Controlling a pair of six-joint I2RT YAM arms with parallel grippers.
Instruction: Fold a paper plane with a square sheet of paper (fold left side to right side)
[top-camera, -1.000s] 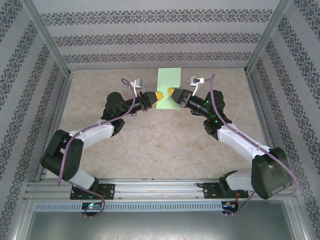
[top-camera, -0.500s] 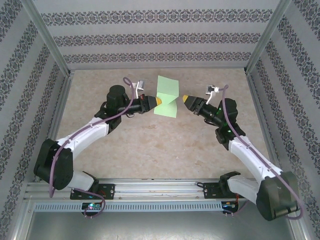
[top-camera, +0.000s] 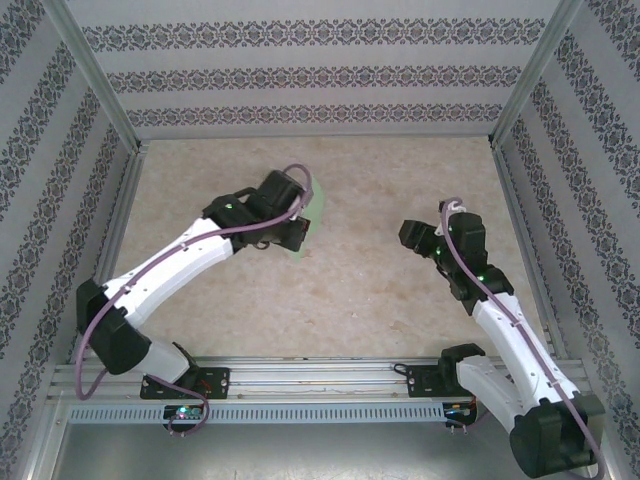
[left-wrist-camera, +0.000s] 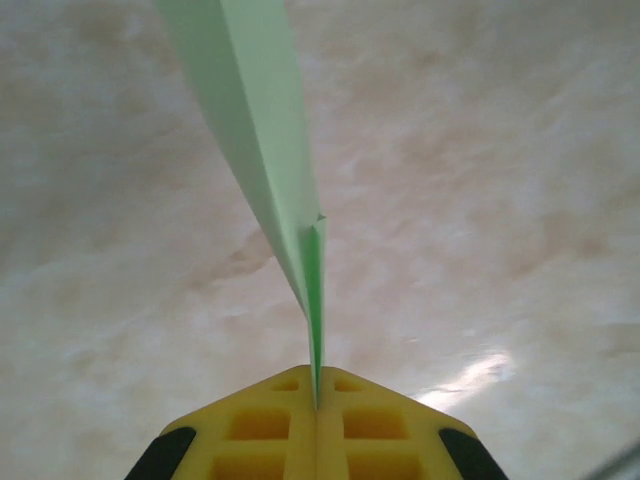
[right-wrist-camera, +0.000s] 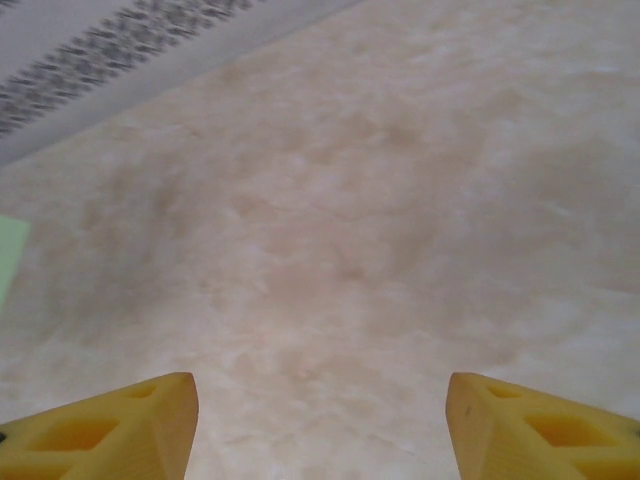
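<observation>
pinching the square sheet of paper (left-wrist-camera: 262, 150) edge-on at centre frame of its wrist view, left tool (left-wrist-camera: 315, 398) is clamped on it — probably to keep the fold shut. right tool (right-wrist-camera: 320, 390) is spread apart over the worktop (right-wrist-camera: 400, 200).

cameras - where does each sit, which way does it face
top external: above, behind the bases, looking down on the table; left arm and right arm show.
left wrist: on that arm, looking along the shut left gripper at the pinched paper.
right wrist: on that arm, looking past the open right gripper at the table.
shared: both wrist views catch the paper.
</observation>
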